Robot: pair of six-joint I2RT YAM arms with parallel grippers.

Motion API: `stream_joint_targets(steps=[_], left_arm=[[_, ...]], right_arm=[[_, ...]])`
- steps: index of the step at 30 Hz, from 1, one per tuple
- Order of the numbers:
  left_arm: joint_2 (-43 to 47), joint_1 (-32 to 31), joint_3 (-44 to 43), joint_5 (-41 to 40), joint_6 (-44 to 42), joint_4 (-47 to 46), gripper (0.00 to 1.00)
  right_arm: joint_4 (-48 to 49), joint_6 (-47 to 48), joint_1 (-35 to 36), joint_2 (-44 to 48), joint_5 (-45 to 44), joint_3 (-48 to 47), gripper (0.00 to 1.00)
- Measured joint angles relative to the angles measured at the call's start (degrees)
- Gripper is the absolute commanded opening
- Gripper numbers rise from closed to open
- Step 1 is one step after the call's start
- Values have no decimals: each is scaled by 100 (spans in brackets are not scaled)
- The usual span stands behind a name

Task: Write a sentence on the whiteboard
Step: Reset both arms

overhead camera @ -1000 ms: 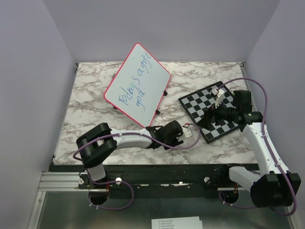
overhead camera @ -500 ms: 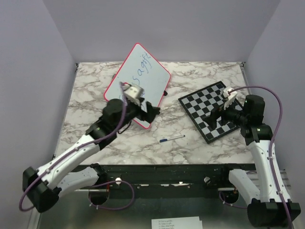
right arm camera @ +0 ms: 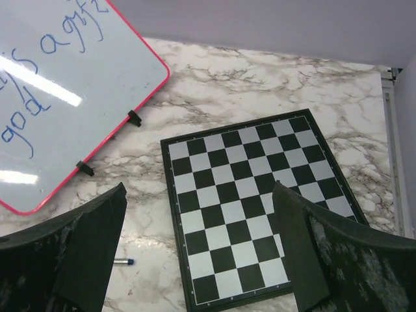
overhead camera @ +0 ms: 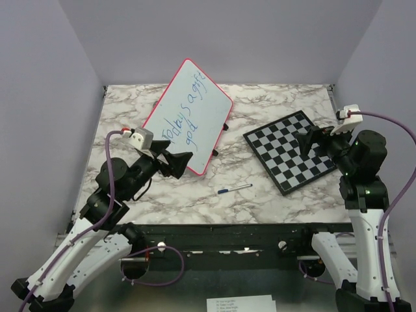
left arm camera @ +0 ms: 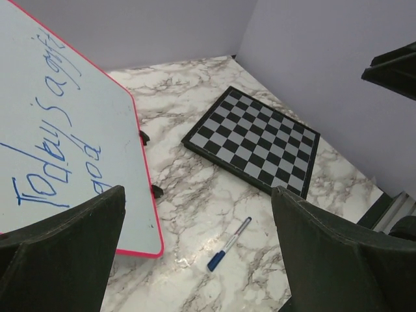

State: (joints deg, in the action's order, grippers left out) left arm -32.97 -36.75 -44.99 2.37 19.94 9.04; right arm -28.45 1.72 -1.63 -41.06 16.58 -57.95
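Left gripper [overhead camera: 177,162] and right gripper [overhead camera: 311,138] gape wide, holding nothing. The marker [overhead camera: 234,189] lies loose near the whiteboard [overhead camera: 212,108]; a clumsy nudge could roll it away.

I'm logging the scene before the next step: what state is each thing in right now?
whiteboard: resting on its feet, written on.
sentence: blue, roughly "Today's a gift", "god" beneath.
marker: lying loose on the table, held by neither hand.
chessboard: flat, no pieces on it.
left hand: open, empty.
right hand: open, empty, over the chessboard.
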Motion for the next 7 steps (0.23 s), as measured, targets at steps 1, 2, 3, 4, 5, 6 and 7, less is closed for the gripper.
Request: stream_joint_targets(steps=[1, 2, 3, 4, 5, 6, 7], left_arm=[[37, 0, 28, -17, 0, 79, 99], [66, 0, 44, -26, -2, 140, 99], [94, 0, 46, -28, 0, 216, 99], [118, 0, 46, -31, 0, 260, 99], [146, 0, 46, -33, 0, 304, 99], [175, 0, 46, -35, 2, 332, 99], [192, 0, 46, -35, 2, 348, 99]], right_arm=[[4, -46, 0, 11, -98, -9, 100], [9, -103, 0, 28, -181, -13, 100], [9, -140, 0, 35, -249, -20, 100], [7, -170, 0, 35, -308, -28, 100], [7, -199, 0, 37, -358, -39, 100], [9, -227, 0, 37, -385, -55, 100], [9, -273, 0, 39, -391, -76, 100]])
